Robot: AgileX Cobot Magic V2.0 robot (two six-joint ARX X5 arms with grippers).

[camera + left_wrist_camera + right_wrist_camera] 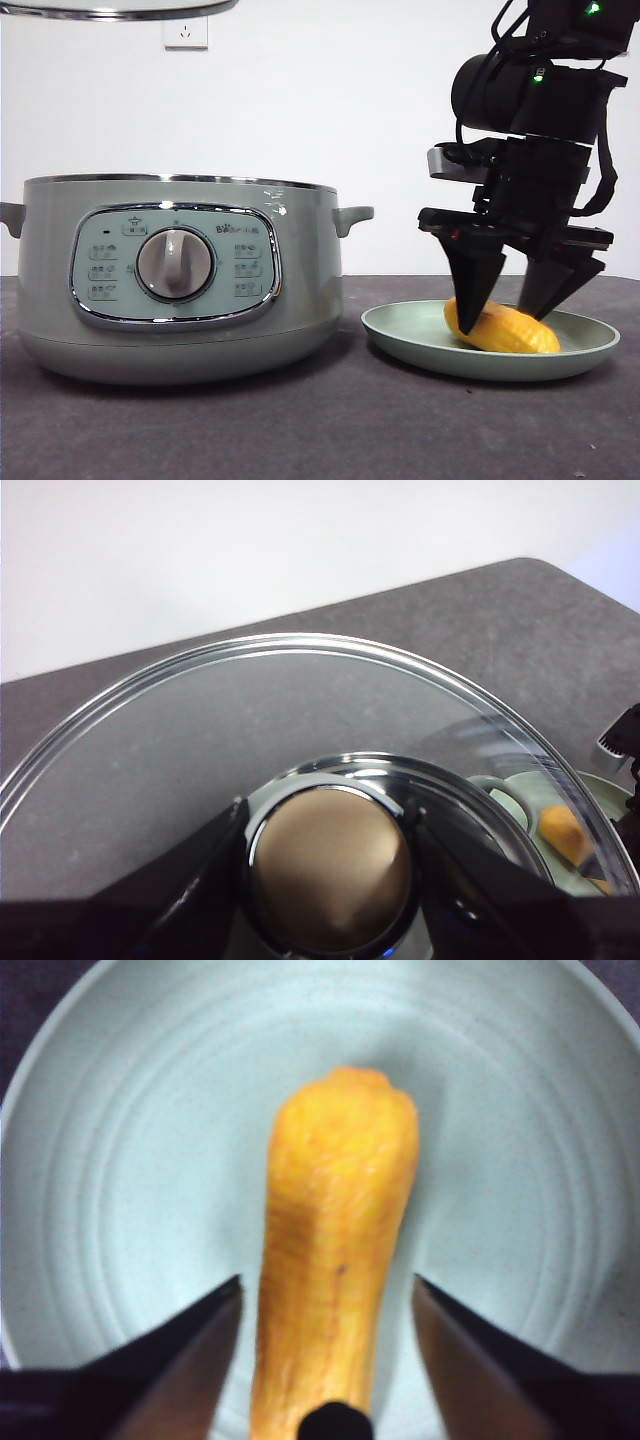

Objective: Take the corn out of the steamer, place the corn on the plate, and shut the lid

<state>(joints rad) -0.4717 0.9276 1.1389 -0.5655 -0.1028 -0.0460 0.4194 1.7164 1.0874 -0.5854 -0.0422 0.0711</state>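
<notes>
The yellow-orange corn (505, 330) (335, 1260) lies on the pale-green plate (400, 335) (120, 1160) to the right of the steamer (175, 280). My right gripper (500, 322) (327, 1280) hangs over the plate, open, with one jaw on each side of the corn and a small gap on both sides. The steamer stands with no lid on it. My left gripper (328, 818) is shut on the knob of the glass lid (250, 710) and holds it high above the steamer. Only the lid's rim (110, 10) shows in the front view.
A dark grey table (330, 430) carries the steamer and the plate. Behind them is a white wall with a socket (185, 32). Through the lid, the left wrist view shows a steamer handle (500, 795) and the corn (565, 832).
</notes>
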